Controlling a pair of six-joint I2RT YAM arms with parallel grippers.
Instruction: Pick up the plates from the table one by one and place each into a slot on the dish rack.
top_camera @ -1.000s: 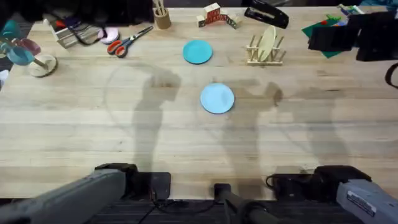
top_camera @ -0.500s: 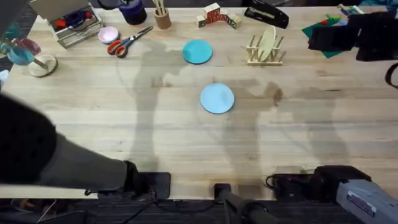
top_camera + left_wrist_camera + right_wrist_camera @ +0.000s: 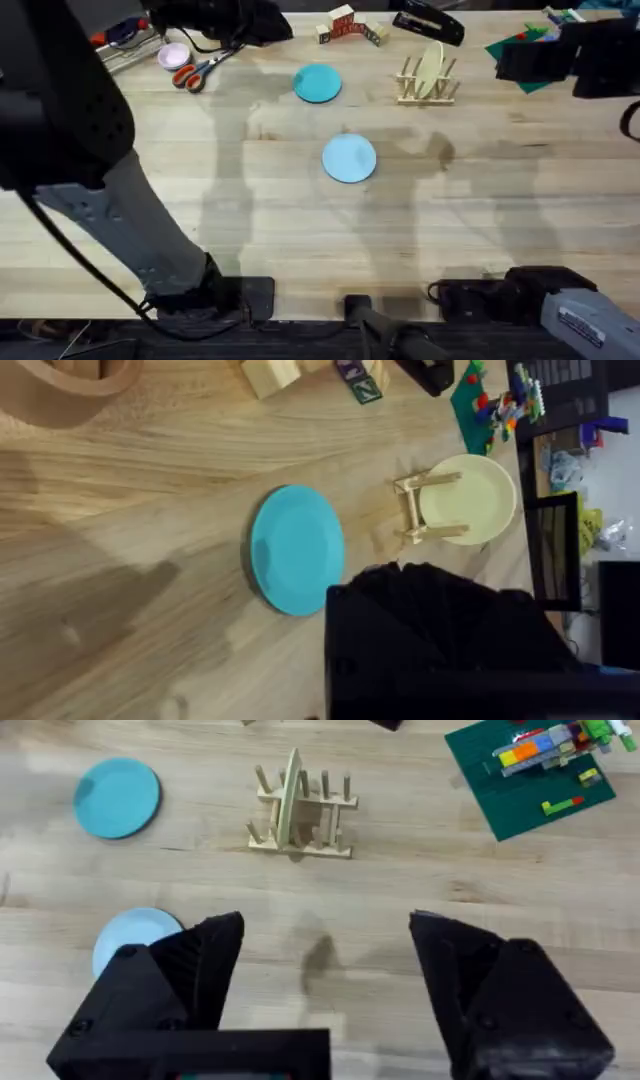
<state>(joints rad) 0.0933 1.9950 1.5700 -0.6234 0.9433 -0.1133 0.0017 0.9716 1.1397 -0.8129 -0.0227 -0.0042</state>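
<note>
From above, the dish rack (image 3: 427, 82) stands on the table (image 3: 300, 220) with a cream plate (image 3: 431, 66) in it. The teal plate (image 3: 318, 83) lies flat beside the rack, the sky-blue plate (image 3: 349, 158) nearer the arms.

The left gripper (image 3: 440, 630) hovers by the teal plate (image 3: 296, 549); its fingers I cannot tell.

The right gripper (image 3: 325, 970) is spread wide, nothing in it, short of the rack (image 3: 300, 815).
</note>
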